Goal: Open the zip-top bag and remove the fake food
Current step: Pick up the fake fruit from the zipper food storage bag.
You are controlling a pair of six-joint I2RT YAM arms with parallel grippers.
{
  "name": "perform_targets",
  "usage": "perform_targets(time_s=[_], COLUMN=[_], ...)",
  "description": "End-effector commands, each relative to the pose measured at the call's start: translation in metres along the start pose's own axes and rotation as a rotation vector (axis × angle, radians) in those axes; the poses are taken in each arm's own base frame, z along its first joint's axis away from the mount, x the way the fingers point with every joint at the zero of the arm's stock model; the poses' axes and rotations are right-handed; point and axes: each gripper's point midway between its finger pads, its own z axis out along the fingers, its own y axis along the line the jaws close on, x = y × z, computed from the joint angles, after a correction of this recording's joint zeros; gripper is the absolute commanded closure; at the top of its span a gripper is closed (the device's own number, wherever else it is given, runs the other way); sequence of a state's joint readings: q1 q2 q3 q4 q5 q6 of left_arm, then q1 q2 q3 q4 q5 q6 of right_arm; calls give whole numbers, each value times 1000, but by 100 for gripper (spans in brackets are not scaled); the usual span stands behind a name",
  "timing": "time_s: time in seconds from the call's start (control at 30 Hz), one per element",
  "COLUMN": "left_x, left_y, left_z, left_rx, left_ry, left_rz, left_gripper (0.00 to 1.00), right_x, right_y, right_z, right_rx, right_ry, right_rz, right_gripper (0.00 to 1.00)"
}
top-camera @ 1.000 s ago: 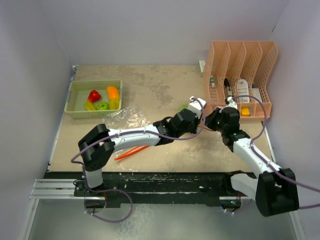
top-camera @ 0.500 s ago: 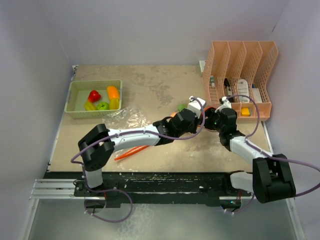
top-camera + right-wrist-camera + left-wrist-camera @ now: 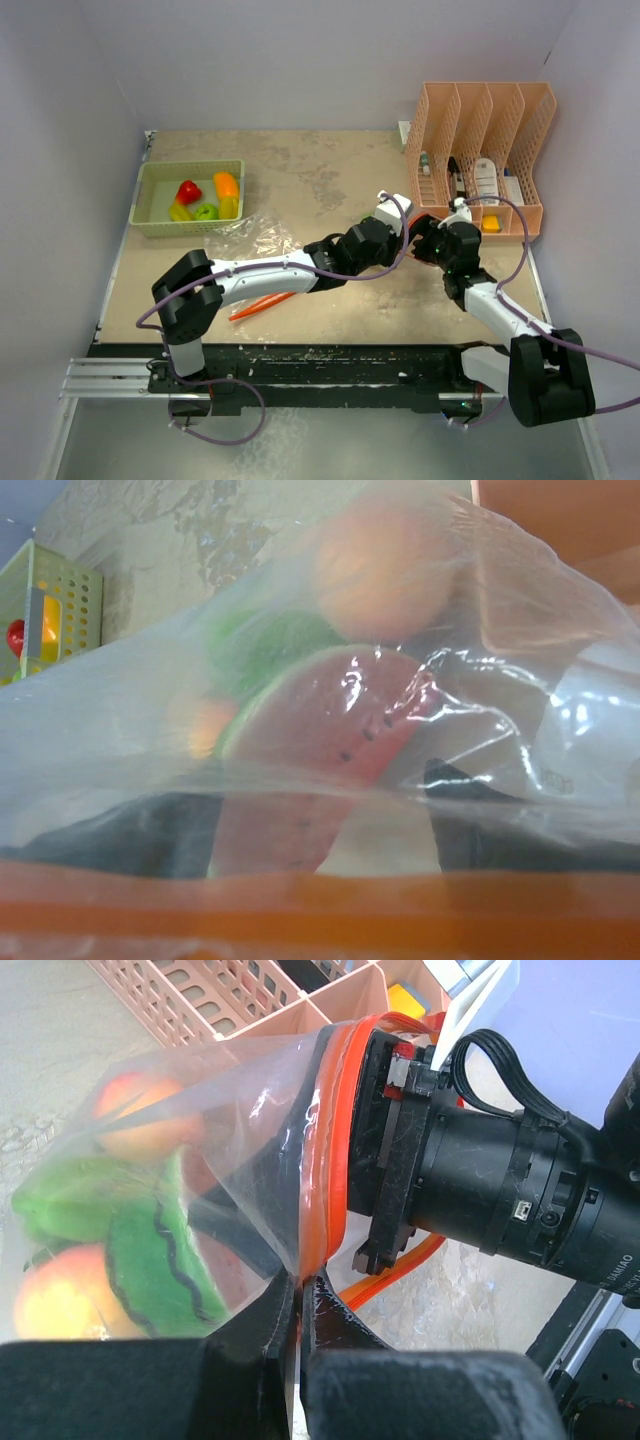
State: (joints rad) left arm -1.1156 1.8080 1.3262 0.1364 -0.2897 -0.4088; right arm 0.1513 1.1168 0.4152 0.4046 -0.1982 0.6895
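Note:
The clear zip-top bag [image 3: 250, 1110] with an orange zip strip [image 3: 335, 1140] hangs between my two grippers. My left gripper [image 3: 298, 1295] is shut on the bag's edge at the zip. Inside the bag lies fake food: a watermelon slice [image 3: 330, 720], a peach-coloured fruit [image 3: 385, 570] and green pieces [image 3: 60, 1195]. My right gripper [image 3: 320, 830] is pushed against the bag's mouth, its dark fingers [image 3: 110, 835] spread wide behind the film, open. In the top view the left gripper [image 3: 385, 222] and right gripper [image 3: 420, 240] meet at mid-right and hide the bag.
A green tray [image 3: 150, 180] at the back left holds more toy fruit [image 3: 226, 185]. Crumpled clear plastic [image 3: 250, 238] and an orange strip [image 3: 262, 303] lie by the left arm. A pink slotted organizer [image 3: 480, 110] stands close behind the grippers.
My right gripper's jaws have spread open and it has pushed a little left toward the left gripper. The left gripper has kept its pinch and hardly moved.

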Motion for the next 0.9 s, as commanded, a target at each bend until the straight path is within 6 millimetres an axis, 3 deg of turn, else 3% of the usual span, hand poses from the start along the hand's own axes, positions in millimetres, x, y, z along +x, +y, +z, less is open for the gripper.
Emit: perform_targets(time_s=[0.0,0.13,0.2,0.27,0.33,0.4,0.67,0.8,0.87], left_x=[7,9,10,11,8,8,10,7,7], left_y=[12,13,13,14,15,16,16,13,15], left_z=[4,3,2,1,-2,-3,3,3,0], left_rx=[-39,-37,-35,-37,-40,-46,-43,-31,-40], left_ry=[12,15,17,18,11,7,7,3,3], left_rz=[-10,-11,-12,-14,-15,-15,-16,-17,-15], left_gripper=[98,98,98,98,98,98,98,98,98], right_x=[-4,2,6,8,6,1,-16,-10,-5], right_y=[49,55,59,57,55,56,62,55,50], right_z=[-9,-2,0,0,-3,-7,-29,-16,-6], right_rx=[-211,-260,-290,-288,-271,-263,-244,-215,-197], right_ry=[12,42,58,61,44,23,-38,3,36], right_rz=[32,56,72,90,90,76,52,41,40], right_gripper=[15,14,32,62,85,98,100,69,61])
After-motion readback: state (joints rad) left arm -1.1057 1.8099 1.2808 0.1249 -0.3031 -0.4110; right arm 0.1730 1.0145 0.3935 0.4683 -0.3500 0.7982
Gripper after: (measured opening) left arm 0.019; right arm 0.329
